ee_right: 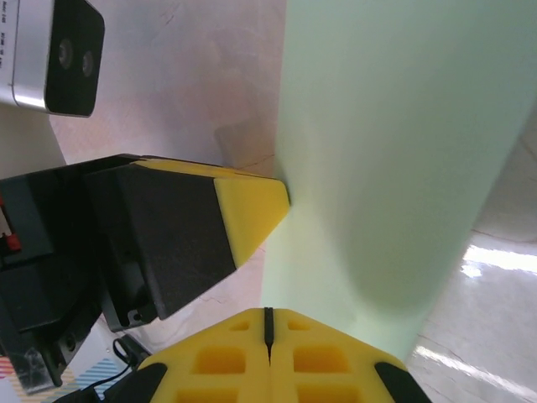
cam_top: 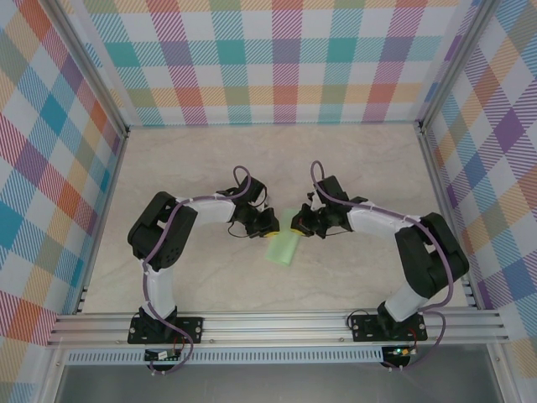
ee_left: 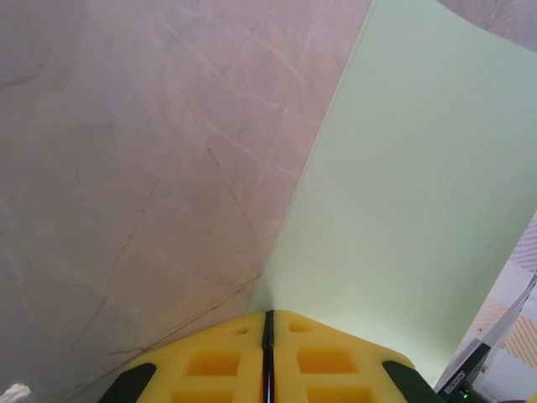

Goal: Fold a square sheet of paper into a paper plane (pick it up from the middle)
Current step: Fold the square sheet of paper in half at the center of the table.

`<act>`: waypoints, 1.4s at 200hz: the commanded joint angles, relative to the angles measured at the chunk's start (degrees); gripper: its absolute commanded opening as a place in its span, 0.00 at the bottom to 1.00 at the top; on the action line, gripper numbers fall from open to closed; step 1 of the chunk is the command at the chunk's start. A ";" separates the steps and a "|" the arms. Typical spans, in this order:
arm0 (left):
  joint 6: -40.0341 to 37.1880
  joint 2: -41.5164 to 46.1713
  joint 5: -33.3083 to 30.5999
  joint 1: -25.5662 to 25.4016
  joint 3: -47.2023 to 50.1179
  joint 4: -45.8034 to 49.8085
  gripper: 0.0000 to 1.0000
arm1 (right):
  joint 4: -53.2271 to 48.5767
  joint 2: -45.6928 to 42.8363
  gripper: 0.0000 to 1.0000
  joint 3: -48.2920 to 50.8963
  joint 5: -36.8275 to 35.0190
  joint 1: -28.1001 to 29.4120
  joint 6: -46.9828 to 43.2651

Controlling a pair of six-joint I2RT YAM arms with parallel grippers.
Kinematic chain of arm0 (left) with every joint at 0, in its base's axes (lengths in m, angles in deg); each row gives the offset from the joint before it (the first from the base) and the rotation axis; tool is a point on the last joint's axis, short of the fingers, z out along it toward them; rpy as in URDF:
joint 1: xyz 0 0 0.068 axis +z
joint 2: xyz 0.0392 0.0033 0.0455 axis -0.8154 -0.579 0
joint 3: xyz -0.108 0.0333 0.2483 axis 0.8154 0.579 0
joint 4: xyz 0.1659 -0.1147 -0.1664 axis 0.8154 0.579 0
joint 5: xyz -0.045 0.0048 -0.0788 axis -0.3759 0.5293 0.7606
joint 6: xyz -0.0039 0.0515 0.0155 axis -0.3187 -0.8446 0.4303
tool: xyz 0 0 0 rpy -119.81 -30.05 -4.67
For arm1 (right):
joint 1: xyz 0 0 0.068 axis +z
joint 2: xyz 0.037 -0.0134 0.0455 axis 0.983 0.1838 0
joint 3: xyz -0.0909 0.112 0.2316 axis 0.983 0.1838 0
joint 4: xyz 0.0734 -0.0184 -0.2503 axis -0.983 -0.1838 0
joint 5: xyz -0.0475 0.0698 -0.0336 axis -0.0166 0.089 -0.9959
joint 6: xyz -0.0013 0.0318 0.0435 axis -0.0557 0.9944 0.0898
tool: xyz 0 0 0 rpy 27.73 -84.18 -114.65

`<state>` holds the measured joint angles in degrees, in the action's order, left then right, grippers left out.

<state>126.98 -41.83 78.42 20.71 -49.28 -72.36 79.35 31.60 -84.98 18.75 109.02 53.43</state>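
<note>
The square sheet of paper (cam_top: 283, 246) is pale mint green and lies on the table between the two grippers as a narrow curved band slanting toward the near edge. My left gripper (cam_top: 270, 223) is shut on its left edge. In the left wrist view the yellow jaws (ee_left: 268, 315) are pressed together, with the paper (ee_left: 403, 193) spreading up and to the right from their tip. My right gripper (cam_top: 298, 223) is shut and empty above the opposite side. In the right wrist view its jaws (ee_right: 268, 312) are closed above the paper's (ee_right: 386, 151) lower edge. The left gripper's yellow fingertip (ee_right: 252, 206) touches the sheet there.
The beige marble-patterned table (cam_top: 361, 168) lies under the paper, ringed by checkered walls (cam_top: 277, 59). An aluminium rail (cam_top: 277, 323) runs along the near edge by the arm bases. The left wrist camera housing (ee_right: 50, 54) sits close to the right gripper.
</note>
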 commanded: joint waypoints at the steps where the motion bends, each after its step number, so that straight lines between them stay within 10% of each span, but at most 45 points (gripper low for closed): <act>1: -1.05 -4.49 -4.59 -0.89 1.21 6.00 0.09 | 5.97 1.49 0.00 1.05 3.02 -0.06 1.70; 280: -3.86 -3.74 -4.49 -1.25 -2.17 10.07 0.08 | 5.25 5.64 0.03 9.01 1.47 -2.67 -7.24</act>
<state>124.66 -42.92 78.77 20.69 -51.92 -68.82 88.73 36.43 -76.47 21.20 106.61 49.05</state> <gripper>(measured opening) 0.074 0.045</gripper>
